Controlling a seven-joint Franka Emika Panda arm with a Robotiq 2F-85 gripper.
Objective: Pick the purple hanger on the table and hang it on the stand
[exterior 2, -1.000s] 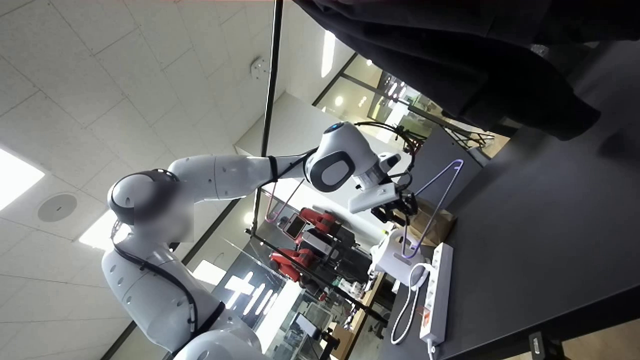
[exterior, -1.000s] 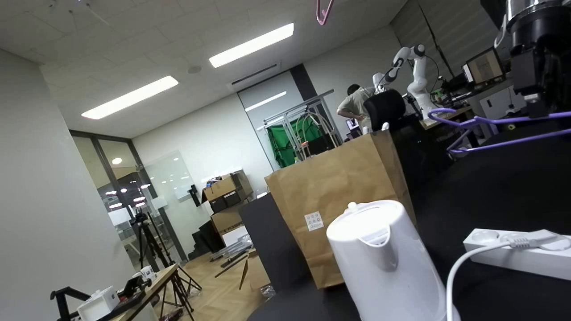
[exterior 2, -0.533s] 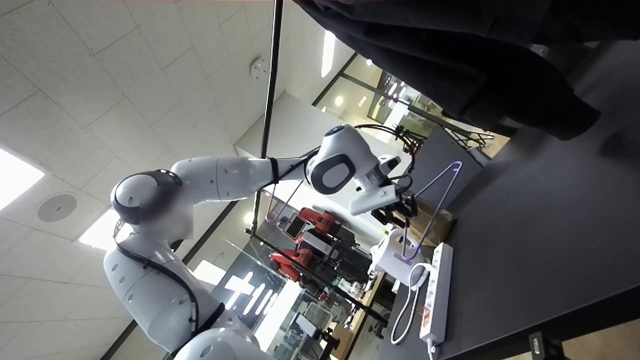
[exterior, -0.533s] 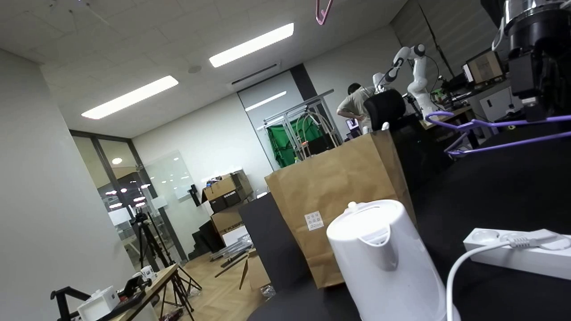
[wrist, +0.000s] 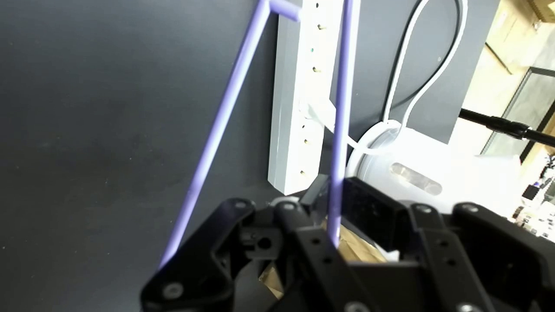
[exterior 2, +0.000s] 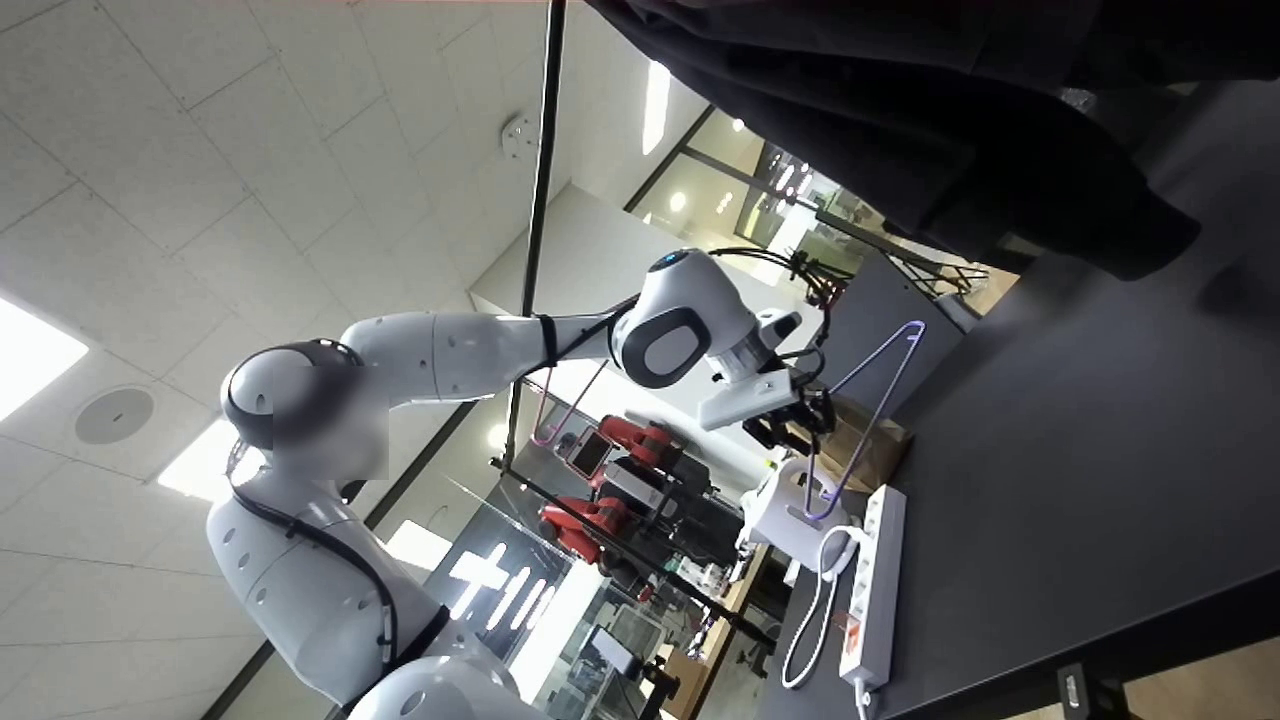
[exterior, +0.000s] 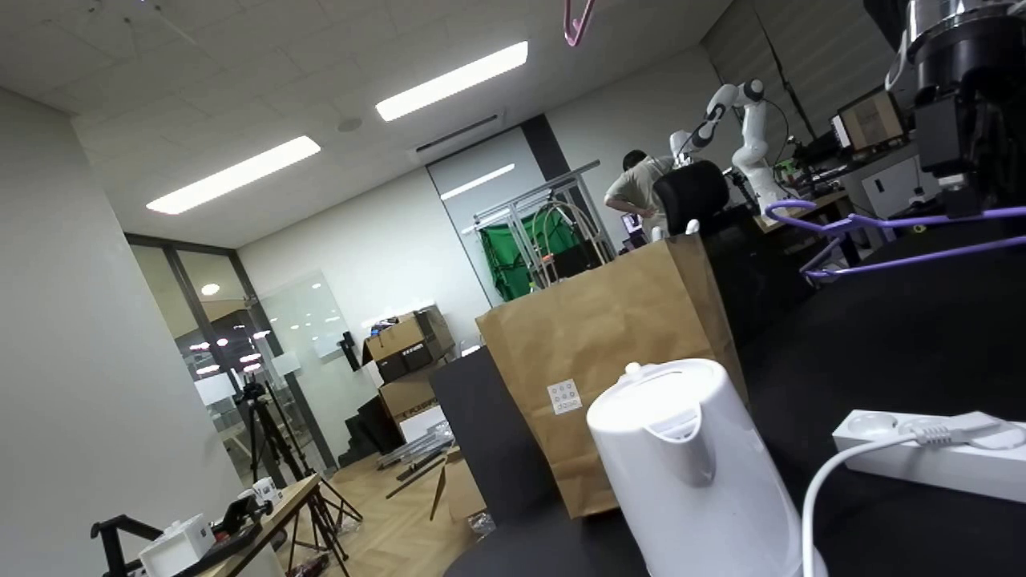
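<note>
One purple hanger (wrist: pixel 344 99) hangs in the pincer (wrist: pixel 334 195), clamped along one thin side above the dark tabletop (wrist: pixel 86 130). The pick appears done; next should come a careful lift, then hooking it onto the black stand (exterior 2: pixel 541 180).

The table (exterior 2: pixel 1060 450) is wide, flat and nearly black. On it stand a white kettle (exterior: pixel 681 473) and a brown paper bag (exterior: pixel 593 340) — in an exterior view the bag is just behind the kettle. A long white power strip (exterior 2: pixel 878 580) lies near them with a white cord (exterior: pixel 807 529) plugged in — in the wrist view, some cord makes a loop beside the kettle.
</note>
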